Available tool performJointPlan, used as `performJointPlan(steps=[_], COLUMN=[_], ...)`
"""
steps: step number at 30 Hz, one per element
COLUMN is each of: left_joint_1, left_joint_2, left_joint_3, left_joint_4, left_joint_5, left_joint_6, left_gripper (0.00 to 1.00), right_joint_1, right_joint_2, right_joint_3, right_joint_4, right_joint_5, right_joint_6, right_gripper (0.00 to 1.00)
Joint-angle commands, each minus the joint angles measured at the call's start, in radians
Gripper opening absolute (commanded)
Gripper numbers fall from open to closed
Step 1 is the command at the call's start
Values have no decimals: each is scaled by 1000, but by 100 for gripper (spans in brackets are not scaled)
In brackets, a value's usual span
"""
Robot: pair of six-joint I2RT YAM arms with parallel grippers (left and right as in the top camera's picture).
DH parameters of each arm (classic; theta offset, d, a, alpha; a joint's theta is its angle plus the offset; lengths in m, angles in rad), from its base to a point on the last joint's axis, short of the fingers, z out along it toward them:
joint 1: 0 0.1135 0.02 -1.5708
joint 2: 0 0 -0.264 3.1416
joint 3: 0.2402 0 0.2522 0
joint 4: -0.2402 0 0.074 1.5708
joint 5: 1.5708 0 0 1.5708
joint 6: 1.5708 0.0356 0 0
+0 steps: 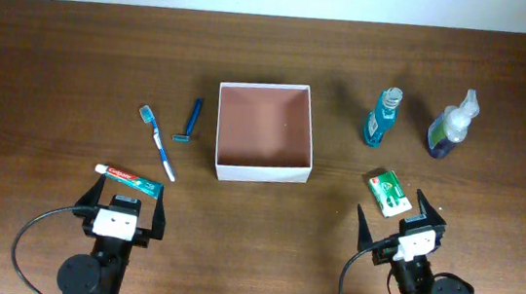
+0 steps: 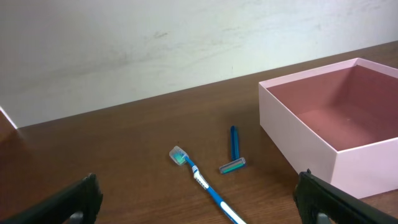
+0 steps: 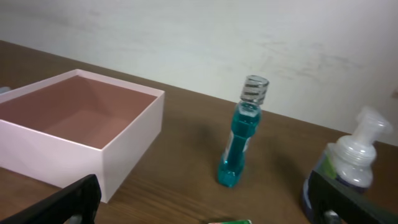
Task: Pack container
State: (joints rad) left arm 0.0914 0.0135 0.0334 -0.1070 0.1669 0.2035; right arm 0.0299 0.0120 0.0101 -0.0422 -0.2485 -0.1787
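Observation:
The container point(image 1: 262, 173), a white-walled square box with a reddish-brown inside, stands open and holds nothing at the table's middle; its wall shows in the left wrist view point(image 2: 311, 146) and the right wrist view point(image 3: 134, 149). My left gripper point(image 1: 131, 190) is open near the front edge, with a toothpaste tube point(image 1: 125, 179) lying well below its fingertips. My right gripper point(image 1: 390, 202) is open above a green soap box point(image 1: 390, 193), not touching it. Both wrist views show wide jaws, left point(image 2: 199, 202) and right point(image 3: 208, 202), with nothing between them.
A blue toothbrush point(image 1: 158, 143) and a blue razor point(image 1: 190, 120) lie left of the box. To its right stand a teal bottle point(image 1: 381, 117) and a pump bottle point(image 1: 451, 126). A pale wall runs behind the table's far edge.

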Motion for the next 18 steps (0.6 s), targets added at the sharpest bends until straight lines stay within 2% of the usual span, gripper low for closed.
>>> performJointPlan(steps=[1,4,7,10,14,18], left_joint_1=[3,3,3,3,3,3], left_joint_2=[-8,-8,-8,-8,-8,-8], left_joint_3=[-6,-6,-6,-6,-6,-6], left_joint_4=[2,2,2,2,2,2], left_joint_5=[-7,-7,-7,-7,-7,-7], left_joint_6=[-12,-12,-12,-12,-12,-12], left_gripper=[100,100,100,100,100,100], right_joint_1=[9,9,8,8,8,8], right_joint_2=[-6,-6,5,58,237,529], right_joint_3=[-5,9,69,184,451,817], right_joint_4=[63,135,135,112,-50,-336], right_joint_5=[-97,-108,-37,16,127,182], right_joint_6=[11,33,95,95,94,93], right_gripper=[99,99,99,99,99,99])
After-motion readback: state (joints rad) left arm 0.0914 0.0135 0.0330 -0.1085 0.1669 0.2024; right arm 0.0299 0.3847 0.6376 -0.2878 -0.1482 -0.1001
